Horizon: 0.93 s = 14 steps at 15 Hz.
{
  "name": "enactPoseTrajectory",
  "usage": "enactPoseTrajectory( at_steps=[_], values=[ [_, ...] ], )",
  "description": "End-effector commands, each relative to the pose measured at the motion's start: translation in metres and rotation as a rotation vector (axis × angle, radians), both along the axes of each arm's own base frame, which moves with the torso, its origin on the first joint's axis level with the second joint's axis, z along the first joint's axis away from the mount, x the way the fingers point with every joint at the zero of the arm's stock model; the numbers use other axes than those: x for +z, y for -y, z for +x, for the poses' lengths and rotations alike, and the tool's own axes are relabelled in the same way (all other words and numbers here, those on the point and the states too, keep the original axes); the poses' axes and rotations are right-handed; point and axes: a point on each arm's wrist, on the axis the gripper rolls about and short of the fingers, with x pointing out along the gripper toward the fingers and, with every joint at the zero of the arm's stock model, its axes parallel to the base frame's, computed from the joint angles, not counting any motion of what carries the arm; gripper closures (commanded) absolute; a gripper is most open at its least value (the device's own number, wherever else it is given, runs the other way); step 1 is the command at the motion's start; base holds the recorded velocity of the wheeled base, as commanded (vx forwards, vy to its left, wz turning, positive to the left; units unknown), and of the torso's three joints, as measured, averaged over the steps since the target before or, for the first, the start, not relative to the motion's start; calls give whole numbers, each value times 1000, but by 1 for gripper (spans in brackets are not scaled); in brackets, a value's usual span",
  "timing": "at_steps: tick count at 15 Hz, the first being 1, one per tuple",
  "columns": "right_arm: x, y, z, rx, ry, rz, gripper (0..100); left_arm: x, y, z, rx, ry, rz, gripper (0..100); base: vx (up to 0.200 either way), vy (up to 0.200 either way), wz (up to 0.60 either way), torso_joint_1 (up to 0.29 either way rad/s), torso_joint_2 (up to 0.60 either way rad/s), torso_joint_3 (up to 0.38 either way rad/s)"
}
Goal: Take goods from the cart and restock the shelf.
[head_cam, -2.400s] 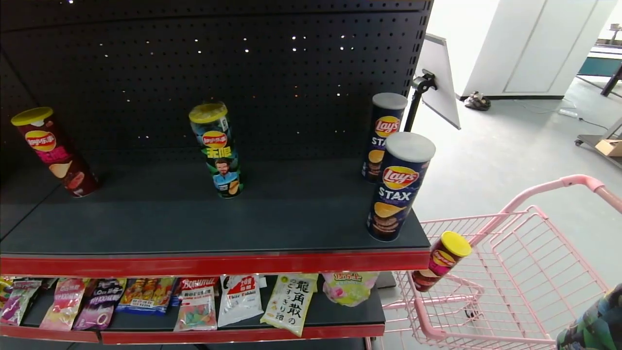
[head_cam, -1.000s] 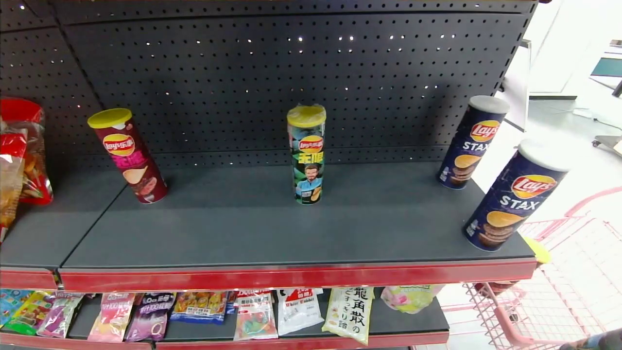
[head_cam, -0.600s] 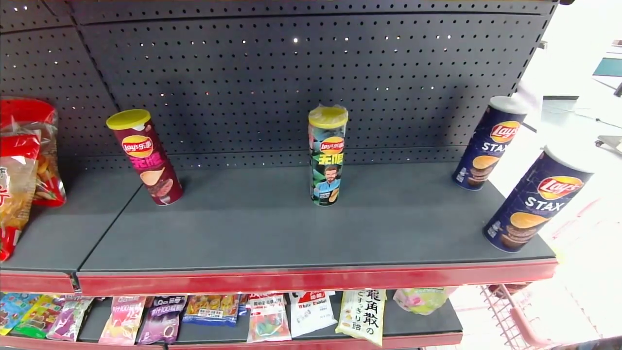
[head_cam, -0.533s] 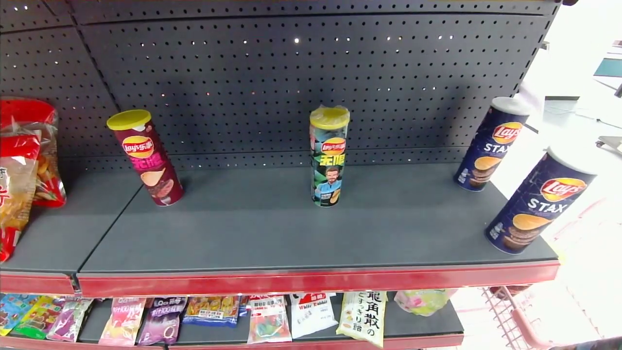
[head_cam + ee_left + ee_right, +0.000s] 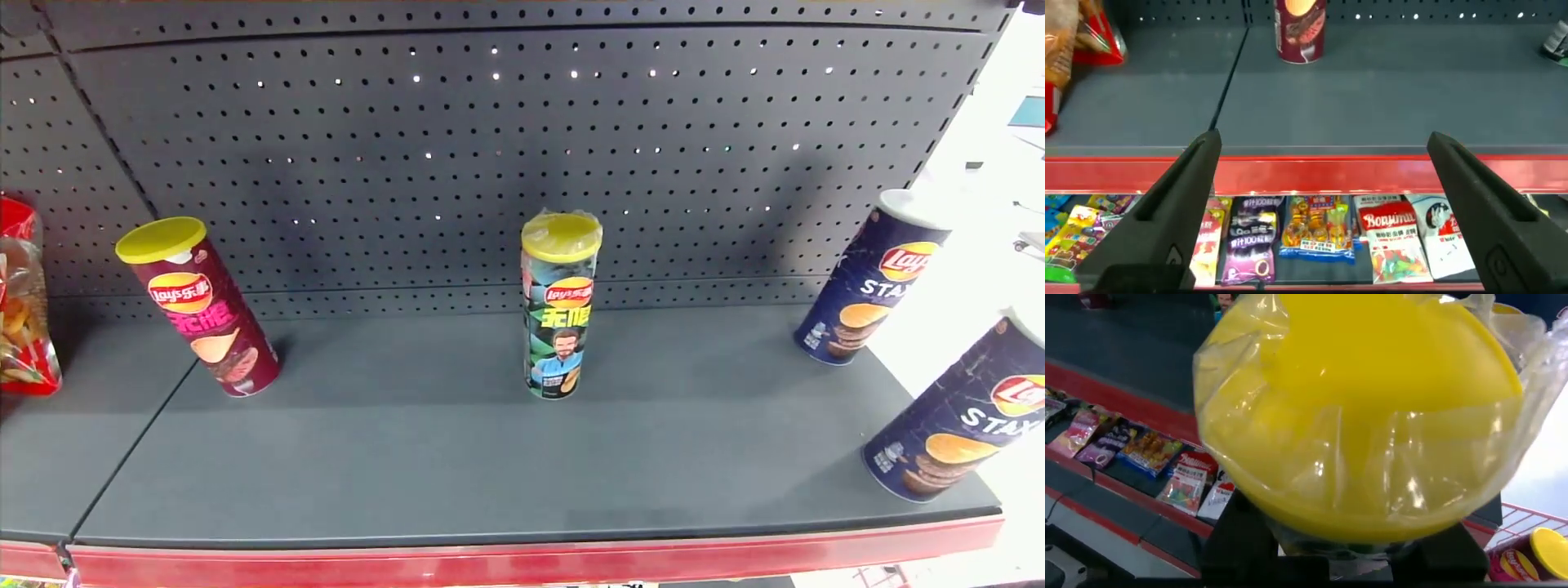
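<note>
Camera moved nearer dark grey shelf [image 5: 408, 457]; left gripper [image 5: 1323, 143] spread; right gripper [image 5: 1343, 554] pinching yellow-lidded film-wrapped can [image 5: 1364, 400]; loose film may let it slip.

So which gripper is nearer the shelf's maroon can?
Left. The left gripper faces the maroon can across the shelf edge; the right gripper holds a wrapped can near the cart.

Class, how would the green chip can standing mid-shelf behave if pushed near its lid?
The chip can is tall and narrow, so it would probably tip. Being round, it might then roll along the shelf.
</note>
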Motion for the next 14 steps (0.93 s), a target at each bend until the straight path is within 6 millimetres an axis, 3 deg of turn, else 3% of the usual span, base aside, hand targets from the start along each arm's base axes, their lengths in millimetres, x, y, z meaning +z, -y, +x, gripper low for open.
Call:
enactPoseTrajectory(
  at_steps=[1,8,9,10,11,12,13,14],
  values=[
    [0,0,0,14,-2,-1,100,0,0,0,0,-1,0,0,0,0,0,0,0,0],
    [-6,2,1,76,-32,-19,100,7,1,1,-72,2,1,0,0,0,0,0,0,0],
    [-6,2,0,76,-29,-18,100,74,1,8,-120,30,-30,0,0,0,0,0,0,0],
    [-6,2,1,76,-32,-19,100,106,2,20,-132,23,-75,0,0,0,0,0,0,0],
    [-6,2,1,79,-36,-20,100,158,4,42,-175,47,-142,0,0,0,0,0,0,0],
    [-6,1,2,80,-45,-22,100,182,10,70,-333,-1,-117,0,0,0,0,0,0,0],
    [-5,1,4,80,-52,-24,100,189,19,89,-508,-33,-73,0,0,0,0,0,0,0],
    [-5,1,4,80,-54,-23,100,193,31,120,-690,-92,-31,0,0,0,0,0,0,0]
  ],
)
